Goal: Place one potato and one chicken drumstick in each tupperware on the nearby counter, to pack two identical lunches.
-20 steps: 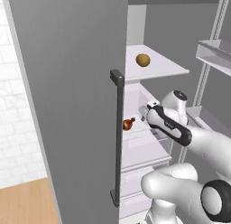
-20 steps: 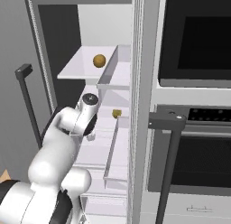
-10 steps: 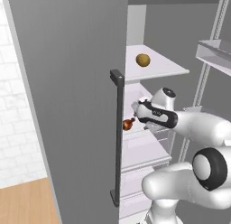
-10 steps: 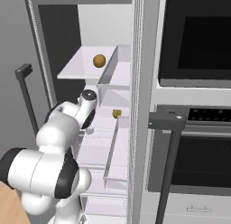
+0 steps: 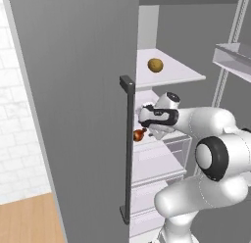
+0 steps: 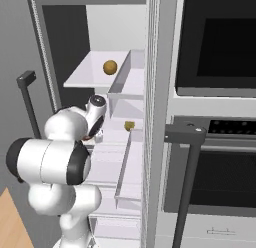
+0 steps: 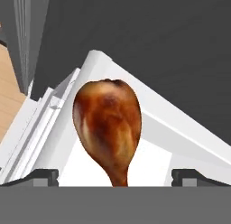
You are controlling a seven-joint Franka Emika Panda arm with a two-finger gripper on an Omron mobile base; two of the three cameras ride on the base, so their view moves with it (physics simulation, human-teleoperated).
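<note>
Open fridge beside a built-in oven, gripper spread around a drumstick on a white shelf.

The grey fridge door (image 5: 78, 105) stands open with its dark handle (image 5: 128, 149) toward the arm; a black oven (image 6: 220, 52) sits to the right and light wood floor (image 5: 29, 220) lies below. 1 potato (image 5: 155, 65) rests on the upper white shelf (image 5: 181, 75), a 2nd potato (image 6: 129, 125) on the shelf below. The chicken drumstick (image 7: 108, 126) lies on the white middle shelf (image 7: 153, 164), bone end toward the camera, between the wide-open fingers (image 7: 43, 177) of the gripper (image 7: 115, 178), neither tip visibly touching it.
</note>
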